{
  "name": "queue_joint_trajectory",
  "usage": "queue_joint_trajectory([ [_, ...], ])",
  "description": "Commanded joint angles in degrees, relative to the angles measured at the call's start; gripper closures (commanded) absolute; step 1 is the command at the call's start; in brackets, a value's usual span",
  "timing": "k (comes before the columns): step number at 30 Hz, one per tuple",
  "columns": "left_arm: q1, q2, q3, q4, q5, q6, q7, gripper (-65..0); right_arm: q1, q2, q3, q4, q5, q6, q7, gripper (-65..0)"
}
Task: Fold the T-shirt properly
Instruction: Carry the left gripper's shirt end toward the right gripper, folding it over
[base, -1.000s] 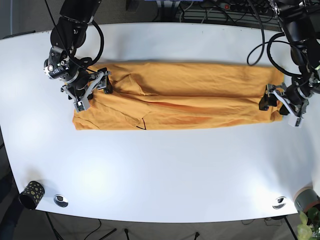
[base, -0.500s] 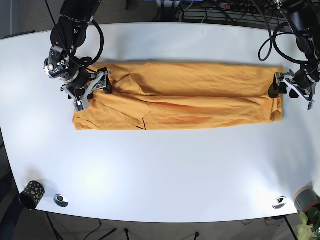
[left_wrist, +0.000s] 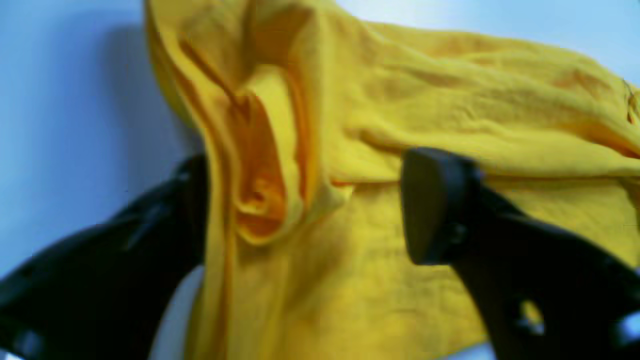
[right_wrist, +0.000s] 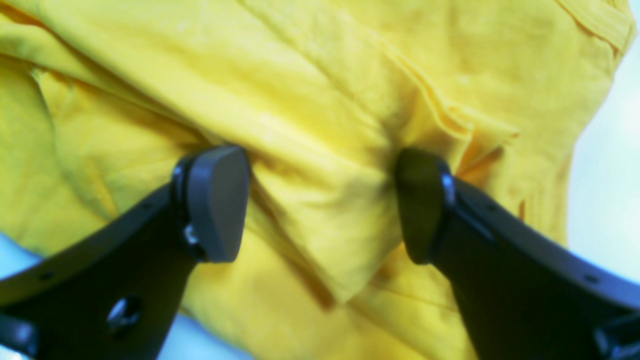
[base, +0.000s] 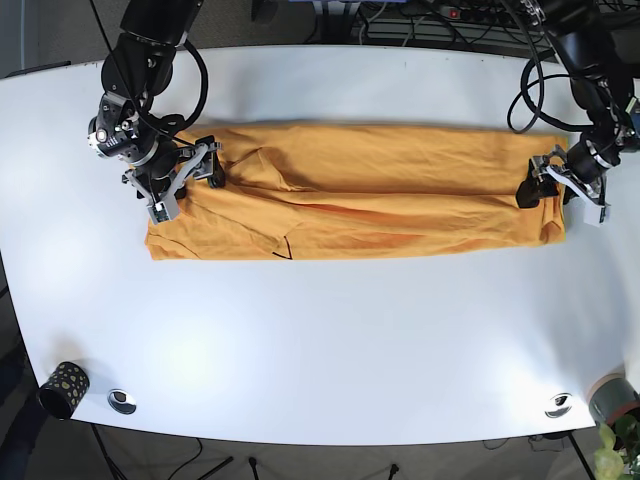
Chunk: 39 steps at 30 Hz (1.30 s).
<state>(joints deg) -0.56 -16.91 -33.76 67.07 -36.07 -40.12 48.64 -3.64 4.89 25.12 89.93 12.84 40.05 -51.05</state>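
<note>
The orange T-shirt (base: 360, 190) lies folded into a long strip across the white table (base: 320, 330). My right gripper (base: 188, 186) is at the strip's left end; in the right wrist view (right_wrist: 317, 200) it stands open, pressed down on the cloth (right_wrist: 310, 100) with a raised fold between its fingers. My left gripper (base: 548, 192) is at the strip's right end. In the left wrist view (left_wrist: 305, 210) it is open and straddles the bunched edge of the shirt (left_wrist: 260, 165), one finger (left_wrist: 150, 240) off the cloth on the table side, the other (left_wrist: 435, 210) over the cloth.
A dark patterned cup (base: 64, 388) and a small metal disc (base: 122, 401) sit at the near left corner. Another disc (base: 558, 405) and a potted plant (base: 612, 405) are at the near right corner. Cables (base: 430, 20) run behind the table's far edge.
My left gripper moved from the shirt's lower right corner up to the upper right edge, then back in onto the middle of the right end. The right arm has not moved.
</note>
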Motion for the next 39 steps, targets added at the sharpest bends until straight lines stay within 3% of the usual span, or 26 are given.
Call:
queue_joint_trajectory([
  [1,-0.2,-0.3,0.0,0.4,0.9,0.1,2.1,-25.6,0.6,0.3,0.2,0.8,0.7,-0.05,0.4,-44.4],
  [4,-0.3,-0.3,0.1,0.8,0.9,0.1,2.1,-1.8,0.6,0.3,0.2,0.8,0.5,-0.05,0.4,-44.4],
  [5,-0.3,-0.4,0.1,0.8,0.9,0.1,2.1,0.0,0.6,0.3,0.2,0.8,0.5,-0.05,0.4,-44.4],
  [11,0.2,-0.5,0.5,8.6,1.0,0.1,5.1,0.0,0.5,0.3,0.2,0.7,0.6,-0.05,0.4,-44.4],
  [21,1.0,1.3,15.3,27.9,1.0,0.1,9.1,0.0,0.4,-0.7,0.2,0.7,0.2,-0.05,0.4,-44.4],
  [30,-2.2,6.8,27.4,27.7,1.0,0.1,8.9,0.0,0.4,-0.9,0.2,0.7,0.7,-0.05,0.4,-44.4],
  [39,-5.5,11.1,31.2,22.1,1.0,0.1,8.6,0.0,0.4,-0.9,0.2,0.7,0.7,-0.05,0.4,-44.4],
])
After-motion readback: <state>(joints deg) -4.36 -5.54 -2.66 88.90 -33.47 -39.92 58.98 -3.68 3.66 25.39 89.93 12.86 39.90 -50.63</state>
